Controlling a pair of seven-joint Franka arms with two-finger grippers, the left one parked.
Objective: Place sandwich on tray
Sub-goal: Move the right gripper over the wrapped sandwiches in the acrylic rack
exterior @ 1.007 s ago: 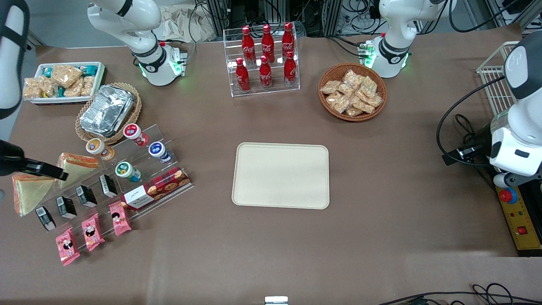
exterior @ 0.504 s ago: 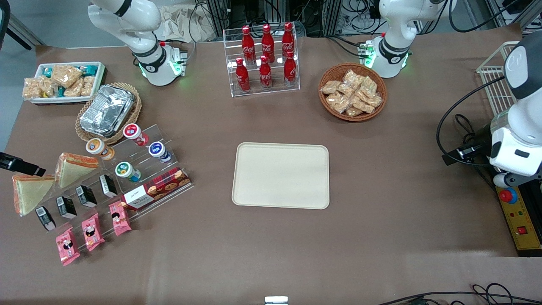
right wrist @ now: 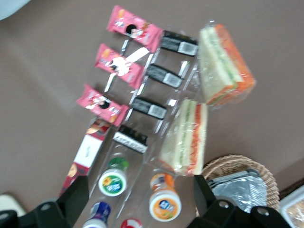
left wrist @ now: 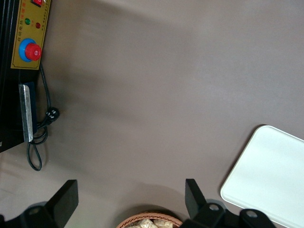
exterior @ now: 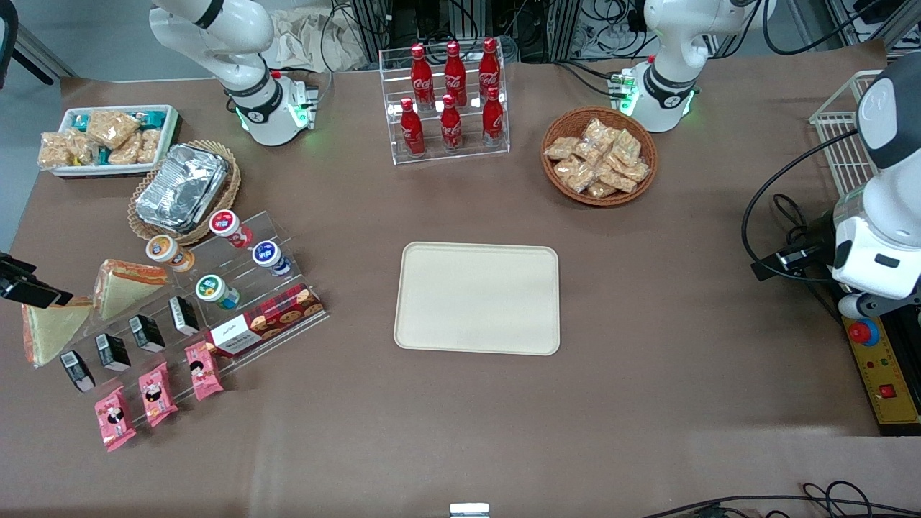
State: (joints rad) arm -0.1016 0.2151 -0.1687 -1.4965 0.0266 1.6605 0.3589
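We see the gripper (right wrist: 137, 190) from its own wrist camera: two dark fingers (right wrist: 73, 199) spread wide, nothing between them, touching nothing. It hangs above the clear display rack (right wrist: 156, 102) of snacks at the working arm's end of the table. In the front view only a dark bit of the gripper (exterior: 25, 286) pokes in at the frame edge, just above the wrapped sandwiches; the rest of the arm is out of frame, so we can't describe its pose further.

Two wrapped triangular sandwiches sit on the rack w/ orange and green filling edges showing. One sandwich (exterior: 119, 284) lies nearer the rack's middle, beside the yogurt cups (exterior: 216, 291). The second sandwich (exterior: 47, 329) sits at the rack's outer end, right under the gripper's tip in the front view. In the wrist view both show: sandwich (right wrist: 185, 137) between the spread fingers' line of sight, second sandwich (right wrist: 223, 64) apart from it.

The tray (exterior: 478, 298), cream, rectangular, lies flat mid-table, well apart from the rack. Also on the rack: black packets (exterior: 147, 332), pink snack packs (exterior: 155, 396), a cookie box (exterior: 265, 322). A foil container (exterior: 181, 185) sits in a basket farther from the front camera.
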